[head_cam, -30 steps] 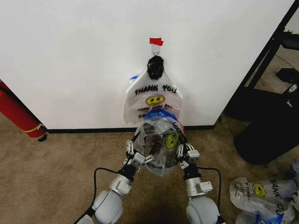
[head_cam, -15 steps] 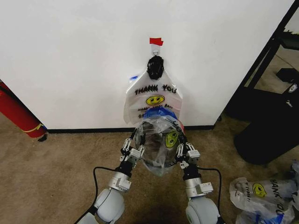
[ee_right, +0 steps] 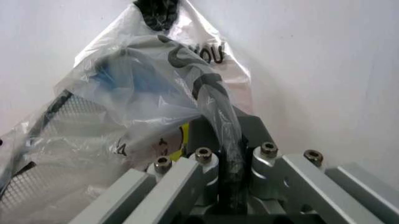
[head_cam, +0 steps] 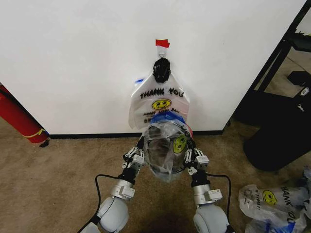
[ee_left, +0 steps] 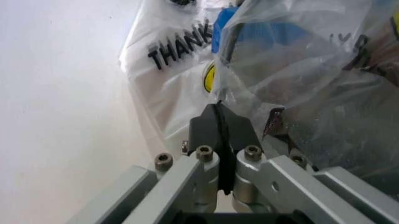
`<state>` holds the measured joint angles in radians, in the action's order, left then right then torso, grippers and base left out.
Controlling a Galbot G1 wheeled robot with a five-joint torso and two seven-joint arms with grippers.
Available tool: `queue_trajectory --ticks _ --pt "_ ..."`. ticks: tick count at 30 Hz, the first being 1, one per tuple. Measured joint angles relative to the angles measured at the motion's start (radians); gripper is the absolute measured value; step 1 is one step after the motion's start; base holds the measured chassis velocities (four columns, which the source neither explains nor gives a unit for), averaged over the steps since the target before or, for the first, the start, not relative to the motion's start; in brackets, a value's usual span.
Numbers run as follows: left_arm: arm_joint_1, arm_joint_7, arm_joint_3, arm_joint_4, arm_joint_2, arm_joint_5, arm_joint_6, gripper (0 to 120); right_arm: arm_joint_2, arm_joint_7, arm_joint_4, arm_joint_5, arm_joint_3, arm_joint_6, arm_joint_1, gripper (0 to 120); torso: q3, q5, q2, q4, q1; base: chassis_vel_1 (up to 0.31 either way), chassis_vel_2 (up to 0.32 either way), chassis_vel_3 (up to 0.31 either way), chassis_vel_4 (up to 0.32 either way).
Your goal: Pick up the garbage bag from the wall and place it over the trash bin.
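Head view. One thin translucent white plastic garbage bag (head_cam: 166,151) with a yellow smiley face was draped over the small round black wire-mesh trash bin (head_cam: 151,145), which stood on the brown carpet floor (head_cam: 63,179) just before the plain white wall (head_cam: 77,63). The left tool (head_cam: 134,157) sat at the bin's 9 o'clock side, touching the plastic. The right tool (head_cam: 192,157) sat at its 3 o'clock side, also against the plastic. At 12 o'clock from the bin, a second bag of the same kind (head_cam: 159,103), printed "THANK YOU" in black, hung flat on the wall from a dark knot of handles (head_cam: 162,70), with a small red tape strip (head_cam: 163,43) just above the knot. A black baseboard (head_cam: 92,136) ran along the wall's foot. A red cylinder (head_cam: 19,119) leaned at 9 o'clock, well apart. More printed bags (head_cam: 272,204) lay on the carpet at 4 o'clock. Dark furniture (head_cam: 279,121) stood at 3 o'clock.

Left wrist view. The left tool (ee_left: 221,128) had its two dark fingertips pressed together, with a thin dark strand of the garbage bag (ee_left: 299,88) caught between them. The hanging bag's "THANK" lettering (ee_left: 177,46) lay beyond, against the wall (ee_left: 56,116).

Right wrist view. The right tool (ee_right: 227,133) was pinching a twisted strip of the garbage bag (ee_right: 143,107) between closed fingertips. Wire mesh of the trash bin (ee_right: 59,121) showed through the plastic.
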<state>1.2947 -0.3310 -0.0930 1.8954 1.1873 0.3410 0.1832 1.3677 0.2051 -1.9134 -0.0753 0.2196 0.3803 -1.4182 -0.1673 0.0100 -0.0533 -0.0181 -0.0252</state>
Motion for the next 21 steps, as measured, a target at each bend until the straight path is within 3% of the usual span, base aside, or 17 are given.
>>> queue_trajectory --ticks 10,16,21 --pt "-0.033 0.005 -0.003 -0.041 -0.004 -0.074 0.004 0 -0.017 -0.017 -0.014 -0.062 0.014 0.001 -0.004 1 0.0 0.0 0.0 0.0 0.0 0.0 0.0 0.0 0.0" --pt "-0.066 0.063 0.001 -0.1 -0.018 -0.204 0.046 0 -0.043 -0.044 -0.045 -0.279 0.015 -0.045 -0.009 1 0.0 0.0 0.0 0.0 0.0 0.0 0.0 0.0 0.0" --pt "-0.102 0.166 0.0 -0.149 -0.031 -0.283 0.12 0 -0.072 -0.094 -0.053 -0.551 0.025 -0.111 -0.017 1 0.0 0.0 0.0 0.0 0.0 0.0 0.0 0.0 0.0"
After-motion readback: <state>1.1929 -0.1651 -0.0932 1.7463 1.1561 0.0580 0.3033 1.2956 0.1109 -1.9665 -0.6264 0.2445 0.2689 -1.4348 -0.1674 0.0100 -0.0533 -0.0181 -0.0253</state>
